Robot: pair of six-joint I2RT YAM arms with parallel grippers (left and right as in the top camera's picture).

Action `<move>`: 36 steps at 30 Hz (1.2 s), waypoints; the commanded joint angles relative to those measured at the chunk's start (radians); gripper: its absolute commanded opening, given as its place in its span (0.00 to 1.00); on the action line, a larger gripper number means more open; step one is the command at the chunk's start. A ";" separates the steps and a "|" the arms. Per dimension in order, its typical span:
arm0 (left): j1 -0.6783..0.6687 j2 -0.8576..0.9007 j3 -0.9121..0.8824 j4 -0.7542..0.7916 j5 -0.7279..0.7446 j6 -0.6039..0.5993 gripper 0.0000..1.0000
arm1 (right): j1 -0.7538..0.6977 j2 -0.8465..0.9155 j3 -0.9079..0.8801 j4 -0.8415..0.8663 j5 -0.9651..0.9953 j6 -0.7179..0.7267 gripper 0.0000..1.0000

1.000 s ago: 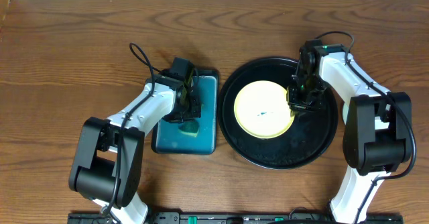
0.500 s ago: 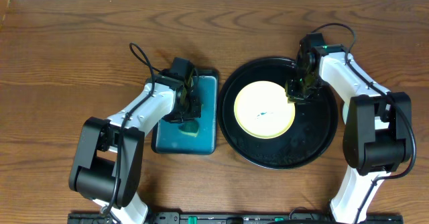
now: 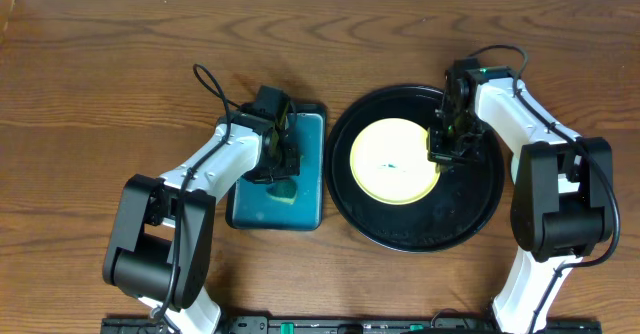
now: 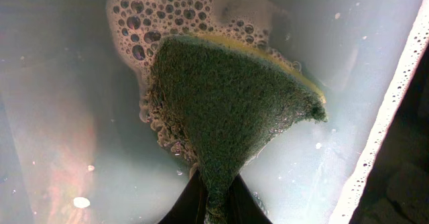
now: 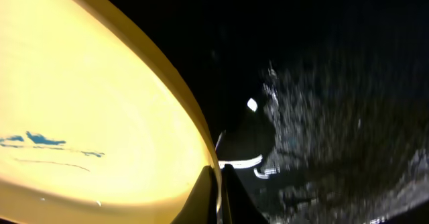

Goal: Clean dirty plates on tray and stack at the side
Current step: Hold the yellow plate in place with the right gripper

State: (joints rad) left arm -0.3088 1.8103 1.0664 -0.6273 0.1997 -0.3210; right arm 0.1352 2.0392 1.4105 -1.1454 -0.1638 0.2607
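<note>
Jaws down, right arm [image 3: 510, 109] pinches yellow plate [image 3: 390, 164] rim.

1. The table [image 3: 100, 74] is brown wood with a clear grain and a low sheen.
2. The black tray [image 3: 480, 209] is glossy, and the right wrist view shows it speckled with wet droplets.
3. The yellow plate [image 3: 395, 162] is smooth and shiny, with a thin blue smear.
4. The sponge [image 4: 228, 110] has a rough green scouring face over yellow foam, edged with soap bubbles.
5. The teal tray [image 3: 308, 174] looks like smooth plastic and holds cloudy water.
</note>
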 commanded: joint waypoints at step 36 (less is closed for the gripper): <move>0.002 0.062 -0.032 -0.018 -0.032 -0.006 0.08 | 0.003 0.010 -0.006 0.020 0.105 0.023 0.01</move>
State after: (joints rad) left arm -0.3088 1.8103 1.0664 -0.6273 0.2001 -0.3210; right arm 0.1360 2.0392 1.4105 -1.1210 -0.0914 0.2779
